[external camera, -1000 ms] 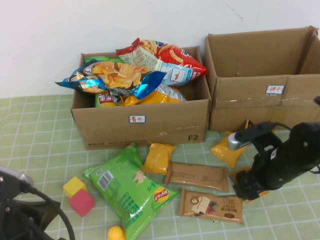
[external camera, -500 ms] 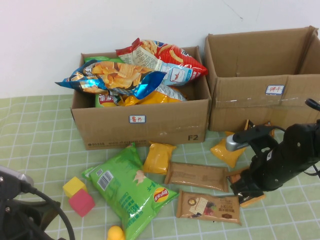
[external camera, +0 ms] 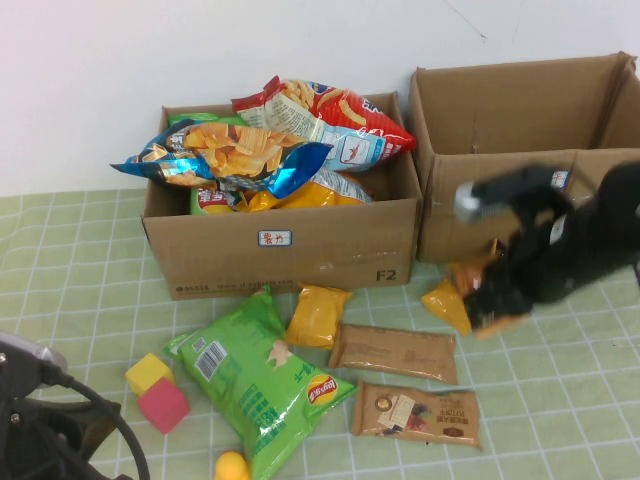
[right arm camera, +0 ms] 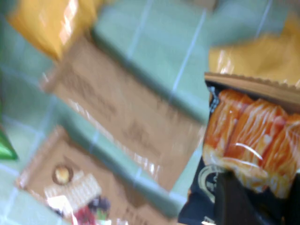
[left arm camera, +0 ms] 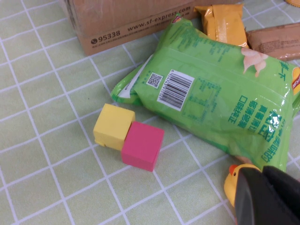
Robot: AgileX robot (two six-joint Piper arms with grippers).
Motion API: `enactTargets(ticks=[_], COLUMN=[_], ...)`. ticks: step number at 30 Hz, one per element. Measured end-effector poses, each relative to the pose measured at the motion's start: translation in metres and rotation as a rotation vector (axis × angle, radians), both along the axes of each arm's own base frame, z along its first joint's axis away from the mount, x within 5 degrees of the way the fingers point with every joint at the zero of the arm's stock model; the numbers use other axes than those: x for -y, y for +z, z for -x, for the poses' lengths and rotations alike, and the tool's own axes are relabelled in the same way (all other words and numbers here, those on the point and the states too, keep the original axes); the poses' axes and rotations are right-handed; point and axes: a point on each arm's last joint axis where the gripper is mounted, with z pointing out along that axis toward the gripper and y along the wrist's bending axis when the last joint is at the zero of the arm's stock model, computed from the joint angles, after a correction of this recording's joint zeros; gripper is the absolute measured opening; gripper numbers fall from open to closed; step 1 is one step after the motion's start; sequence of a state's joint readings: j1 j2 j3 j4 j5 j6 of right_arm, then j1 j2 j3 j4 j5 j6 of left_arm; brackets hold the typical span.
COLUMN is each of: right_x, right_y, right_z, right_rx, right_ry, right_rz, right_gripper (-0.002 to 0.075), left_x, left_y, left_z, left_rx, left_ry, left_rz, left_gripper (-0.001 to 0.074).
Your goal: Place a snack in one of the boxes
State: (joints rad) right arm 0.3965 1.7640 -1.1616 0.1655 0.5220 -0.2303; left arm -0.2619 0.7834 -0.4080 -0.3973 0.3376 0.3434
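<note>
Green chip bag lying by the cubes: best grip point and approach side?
Take the green chip bag by its flat crimped end near the full box, coming from above with jaws across the seam. It lies flat and puffy, so the middle is too wide. The left gripper is parked closest; the right gripper is busy, holding an orange snack pack.

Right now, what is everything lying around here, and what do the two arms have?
Left box: one, brown cardboard, rear left, heaped with crisp bags.
Right box: one, brown cardboard, rear right; contents not visible.
Green crisp bag: one, flat in front of the left box.
Yellow packets: two, by the boxes' bases.
Brown packets: two, on the cloth at centre.
Blocks: two, yellow and pink, touching, front left.
Yellow duck toy: one, front edge.
Orange snack pack: one, lifted off the table.
Right gripper: shut on the orange snack pack, before the right box.
Left gripper: low, front left, holding nothing.
</note>
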Motion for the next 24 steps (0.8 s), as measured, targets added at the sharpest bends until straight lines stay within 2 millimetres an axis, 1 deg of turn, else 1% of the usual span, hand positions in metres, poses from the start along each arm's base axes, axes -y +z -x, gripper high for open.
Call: enactTargets(ticks=[3, 6, 8, 10, 12, 13, 15, 17, 18, 20, 22, 24], right_x=[0.001, 0.001, 0.0, 0.001, 0.003, 0.005, 0.007, 0.009, 0.009, 0.007, 0.005, 0.004], right_y=[0.038, 0.082, 0.111, 0.131, 0.143, 0.144, 0.137, 0.118, 0.109, 0.084, 0.066, 0.052], right_z=[-0.004, -0.017, -0.029, -0.039, -0.054, -0.063, -0.079, -0.098, -0.105, -0.119, -0.128, -0.133], right_rx=[0.12, 0.342, 0.515, 0.637, 0.703, 0.717, 0.705, 0.656, 0.628, 0.541, 0.459, 0.365], right_ry=[0.021, 0.046, 0.037, 0.004, -0.049, -0.079, -0.132, -0.184, -0.203, -0.233, -0.244, -0.253], right_rz=[-0.007, 0.0, -0.028, -0.076, -0.126, -0.147, -0.178, -0.193, -0.194, -0.18, -0.151, -0.111], right_gripper=[0.0227, 0.0227, 0.0226, 0.0226, 0.0226, 0.0226, 0.0227, 0.0242, 0.0261, 0.0315, 0.036, 0.0384], left_x=[0.0, 0.0, 0.0, 0.001, 0.001, 0.001, 0.001, 0.001, 0.001, 0.001, 0.001, 0.001], left_y=[0.0, 0.0, 0.0, 0.0, 0.0, 0.0, 0.0, 0.0, 0.0, 0.0, 0.001, 0.001], left_z=[0.0, 0.0, 0.0, 0.0, 0.0, 0.0, 0.0, 0.0, 0.0, 0.0, 0.0, 0.0], left_rx=[0.0, -0.002, -0.004, -0.005, -0.006, -0.006, -0.006, -0.006, -0.006, -0.006, -0.002, 0.003], left_ry=[0.0, 0.002, 0.004, 0.006, 0.007, 0.007, 0.007, 0.007, 0.007, 0.007, 0.008, 0.01], left_rz=[0.0, 0.008, 0.015, 0.018, 0.022, 0.022, 0.022, 0.022, 0.022, 0.022, 0.023, 0.023], left_gripper=[-0.0003, -0.0002, -0.0002, -0.0003, -0.0003, -0.0003, -0.0003, -0.0003, -0.0003, -0.0003, -0.0003, -0.0002])
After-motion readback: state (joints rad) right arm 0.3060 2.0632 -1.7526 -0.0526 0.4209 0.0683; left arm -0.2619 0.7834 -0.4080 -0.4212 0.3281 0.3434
